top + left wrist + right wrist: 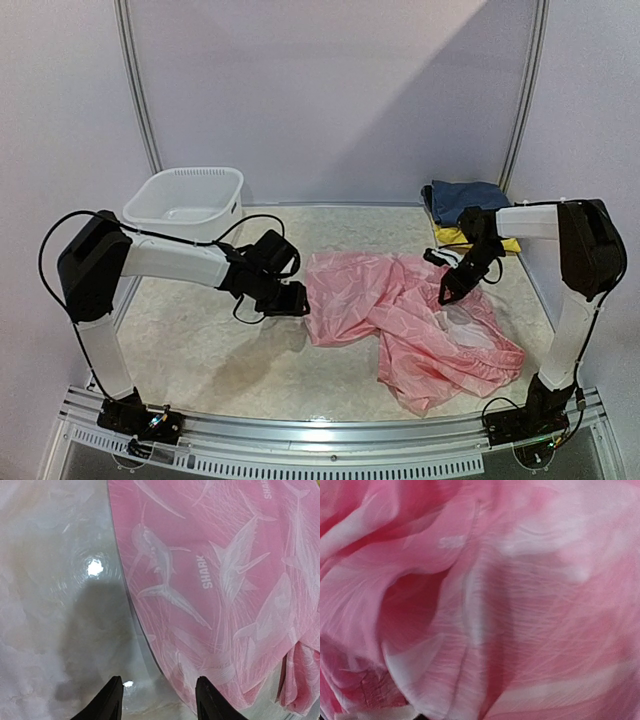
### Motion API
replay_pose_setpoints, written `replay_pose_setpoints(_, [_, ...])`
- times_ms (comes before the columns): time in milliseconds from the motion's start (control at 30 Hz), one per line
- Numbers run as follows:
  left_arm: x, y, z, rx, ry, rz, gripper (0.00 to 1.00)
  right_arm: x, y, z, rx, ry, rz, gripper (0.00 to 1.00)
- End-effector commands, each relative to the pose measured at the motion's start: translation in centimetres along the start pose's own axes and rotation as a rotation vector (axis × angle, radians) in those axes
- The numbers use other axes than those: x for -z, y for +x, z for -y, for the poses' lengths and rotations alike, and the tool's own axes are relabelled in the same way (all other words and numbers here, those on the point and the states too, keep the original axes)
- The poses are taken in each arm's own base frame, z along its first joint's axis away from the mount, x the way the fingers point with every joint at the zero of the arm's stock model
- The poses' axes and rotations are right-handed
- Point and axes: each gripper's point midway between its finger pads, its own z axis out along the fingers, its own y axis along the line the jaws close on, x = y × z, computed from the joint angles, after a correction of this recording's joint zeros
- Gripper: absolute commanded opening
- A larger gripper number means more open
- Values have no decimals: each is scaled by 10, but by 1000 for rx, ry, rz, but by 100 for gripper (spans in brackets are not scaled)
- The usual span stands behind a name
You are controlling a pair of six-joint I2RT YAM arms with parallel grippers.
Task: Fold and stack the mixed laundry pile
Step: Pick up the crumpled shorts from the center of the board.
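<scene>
The pink crinkly garment point(400, 320) with a white shark print lies spread and rumpled across the middle of the table. My left gripper point(290, 298) hovers low at its left edge. In the left wrist view the gripper point(159, 702) is open and empty, with the garment's hem point(165, 670) running between the fingers. My right gripper point(448, 288) is down on the garment's upper right part. Pink cloth point(480, 600) fills the right wrist view and hides its fingers. A navy garment point(465, 198) lies on a yellow one point(455, 238) at the back right.
A white plastic basket point(185, 200) stands at the back left, behind the left arm. The bare marbled tabletop point(60, 605) shows left of the pink garment. Walls close the table in at the back and sides.
</scene>
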Motion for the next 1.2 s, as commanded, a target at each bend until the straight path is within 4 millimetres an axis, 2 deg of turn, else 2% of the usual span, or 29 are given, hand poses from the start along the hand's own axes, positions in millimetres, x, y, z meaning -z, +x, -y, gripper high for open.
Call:
replay_pose_setpoints(0, [-1, 1, 6, -33, 0, -11, 50, -1, -7, -8, -2, -71, -7, 15])
replay_pose_setpoints(33, [1, 0, 6, -39, -3, -9, 51, 2, -3, -9, -6, -68, -31, 10])
replay_pose_setpoints(100, [5, -4, 3, -62, -23, -6, 51, 21, 1, -10, 23, -35, -60, 4])
replay_pose_setpoints(167, [10, -8, -4, -94, -66, -5, 51, 50, 6, -13, 70, 5, -83, 1])
replay_pose_setpoints(300, [19, -24, -18, -149, -143, 12, 51, 117, 18, -22, 163, 93, -150, 0])
replay_pose_setpoints(367, [23, -35, -21, -167, -162, 30, 51, 142, 25, -20, 204, 144, -197, 0])
replay_pose_setpoints(500, [28, -57, -26, -177, -179, 71, 51, 175, 42, -15, 269, 224, -303, 2])
replay_pose_setpoints(600, [31, -75, -25, -170, -171, 107, 51, 180, 59, -10, 301, 239, -404, 3])
replay_pose_setpoints(733, [27, -96, -23, -163, -146, 143, 51, 173, 78, -5, 329, 235, -504, 3])
replay_pose_setpoints(967, [-18, -127, -26, -141, -115, 118, 52, 135, 88, -35, 264, 9, -488, 4])
replay_pose_setpoints(1033, [-33, -140, -23, -116, -76, 106, 53, 130, 89, -39, 250, -21, -483, 4])
replay_pose_setpoints(1167, [-60, -152, -12, -64, 27, 99, 53, 126, 90, -38, 240, -17, -482, 4])
